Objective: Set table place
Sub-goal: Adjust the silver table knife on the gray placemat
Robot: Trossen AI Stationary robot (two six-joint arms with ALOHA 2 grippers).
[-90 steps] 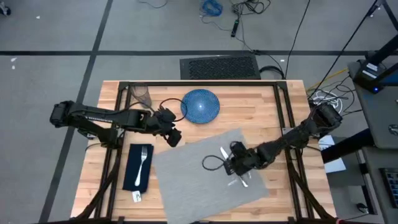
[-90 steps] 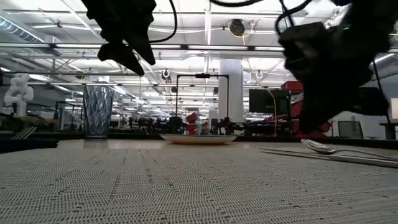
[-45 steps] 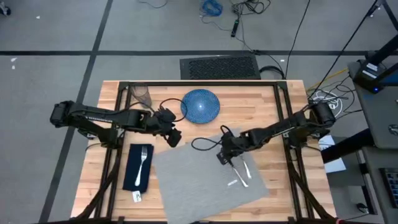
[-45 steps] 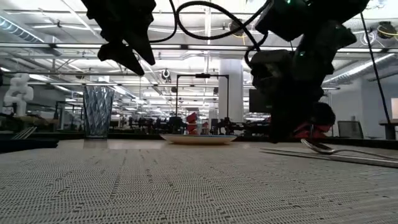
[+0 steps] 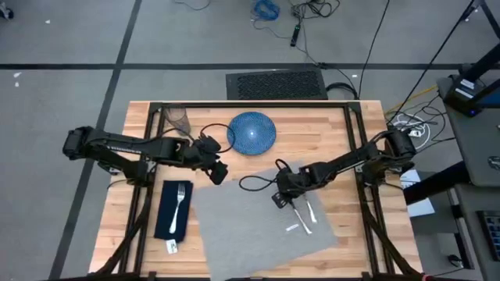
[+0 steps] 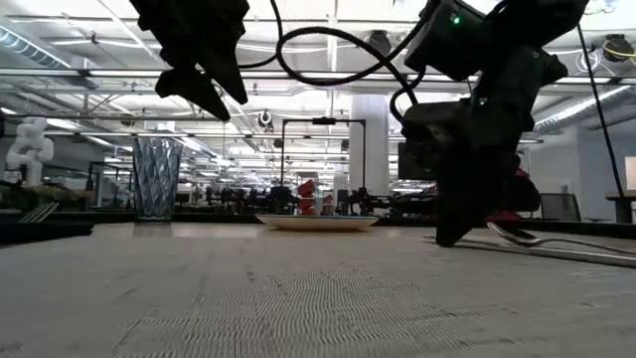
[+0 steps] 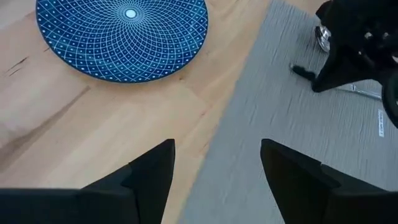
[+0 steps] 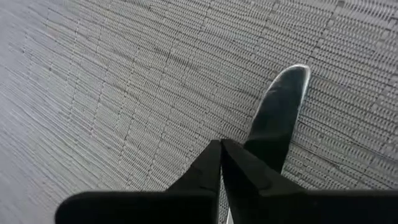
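Since the earlier frames the right gripper (image 5: 280, 197) has swung from the near right part of the placemat (image 5: 242, 226) toward its far edge, leaving the knife (image 5: 298, 216) and spoon (image 5: 310, 211) lying on the mat's right side; the left arm has not stirred. The right gripper's fingers are pressed together with their tips right over the knife blade (image 8: 277, 118); whether they pinch it cannot be told. The left gripper (image 5: 218, 172) hovers spread and empty over the table (image 5: 344, 129) between the plate (image 5: 251, 132) and the mat's far left corner. As for progress, the mat lies skewed, the plate sits off it at the far centre, the glass (image 5: 179, 119) stands at the far left, and the fork (image 5: 179, 204) rests on the napkin (image 5: 166, 215) left of the mat. The plate probably needs centring on the mat, then the cutlery and glass arranging around it.
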